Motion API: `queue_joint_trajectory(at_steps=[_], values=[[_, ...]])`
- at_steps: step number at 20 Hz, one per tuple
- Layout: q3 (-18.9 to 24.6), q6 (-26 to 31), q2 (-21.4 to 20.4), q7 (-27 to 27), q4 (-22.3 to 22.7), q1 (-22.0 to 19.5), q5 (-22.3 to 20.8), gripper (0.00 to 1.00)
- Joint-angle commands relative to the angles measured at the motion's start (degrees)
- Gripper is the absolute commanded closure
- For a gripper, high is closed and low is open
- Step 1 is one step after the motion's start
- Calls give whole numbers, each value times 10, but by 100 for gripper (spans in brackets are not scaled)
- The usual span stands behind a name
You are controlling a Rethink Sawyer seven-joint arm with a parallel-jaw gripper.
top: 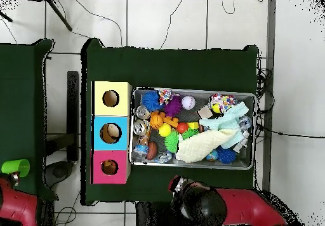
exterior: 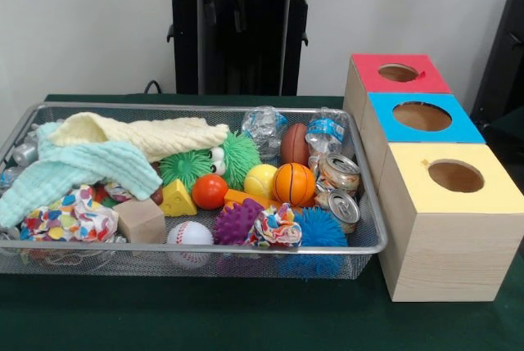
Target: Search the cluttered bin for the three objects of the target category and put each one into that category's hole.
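The arm [top: 209,206] sits drawn back behind the wire bin [exterior: 364,246], its gripper's jaws open and empty, so it's search stage: next, reach in among balls, cans and cloths left of the three boxes [exterior: 452,232].

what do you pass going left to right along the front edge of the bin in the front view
patterned cloth bundle → wooden block → baseball → purple spiky ball → small patterned cloth → blue spiky ball → and past the bin, the yellow-topped box
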Motion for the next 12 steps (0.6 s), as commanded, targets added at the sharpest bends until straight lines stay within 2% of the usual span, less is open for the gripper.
queue_joint_trajectory(at_steps=[1, 6, 12], values=[[-14, -13, 107, -42, -96, 0, -62, 0], [6, 18, 121, -55, -121, -16, -44, 0], [22, 13, 143, -69, -128, -40, -34, 0]])
